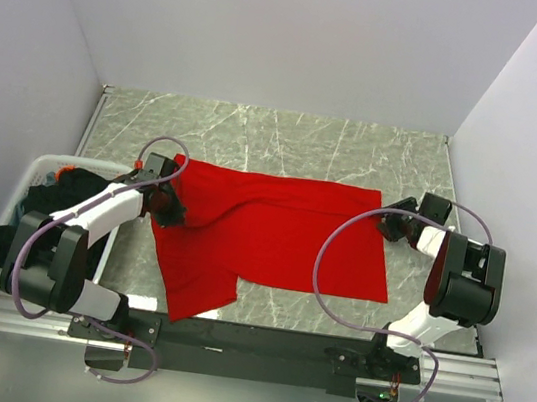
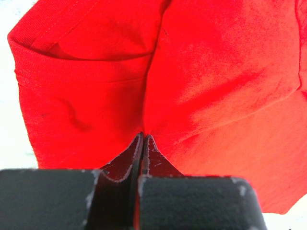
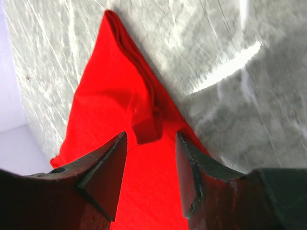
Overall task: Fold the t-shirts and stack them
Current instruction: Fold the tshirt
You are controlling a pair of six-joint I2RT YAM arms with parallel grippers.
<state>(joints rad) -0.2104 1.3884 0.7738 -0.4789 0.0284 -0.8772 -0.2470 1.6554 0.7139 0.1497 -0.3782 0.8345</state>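
The red t-shirt [image 1: 272, 242] lies spread out on the marble table, with a flap hanging toward the near edge. My left gripper [image 1: 168, 208] is at its left edge. In the left wrist view the gripper [image 2: 143, 138] is shut, and the red t-shirt [image 2: 211, 81] puckers at the fingertips. My right gripper [image 1: 391, 227] is at the shirt's far right corner. In the right wrist view it [image 3: 151, 141] is open over the red t-shirt [image 3: 105, 100], straddling a folded hem near the edge. Black t-shirts [image 1: 41, 202] lie bunched in the basket.
A white slotted basket [image 1: 52, 164] stands at the table's left edge, beside the left arm. The grey marble table [image 1: 287, 143] shows bare beyond the shirt. White walls close in on the left, the back and the right.
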